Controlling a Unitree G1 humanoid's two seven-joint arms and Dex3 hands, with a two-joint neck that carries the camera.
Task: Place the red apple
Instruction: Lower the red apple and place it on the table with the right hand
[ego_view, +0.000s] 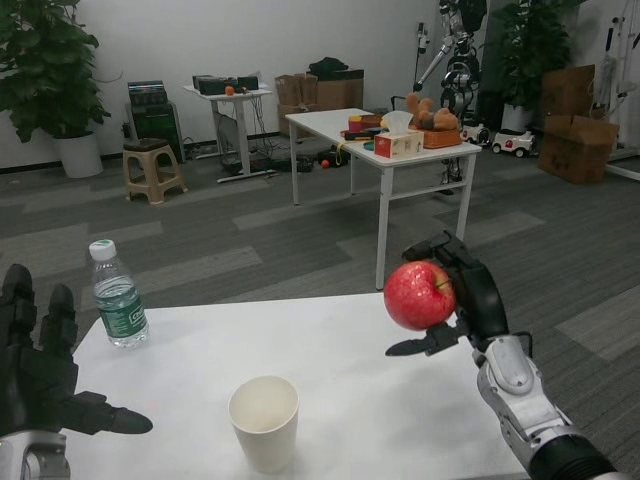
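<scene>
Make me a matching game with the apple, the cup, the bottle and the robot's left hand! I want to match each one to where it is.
Things:
1. shiny red apple
2. white paper cup
3. clear plastic water bottle with a green label
4. black left hand

Places:
A. standing at the table's far left
B. open over the table's left edge, holding nothing
C. held up above the table in the black right hand
D. standing upright near the middle of the white table

Pairs: 1-C, 2-D, 3-A, 4-B
</scene>
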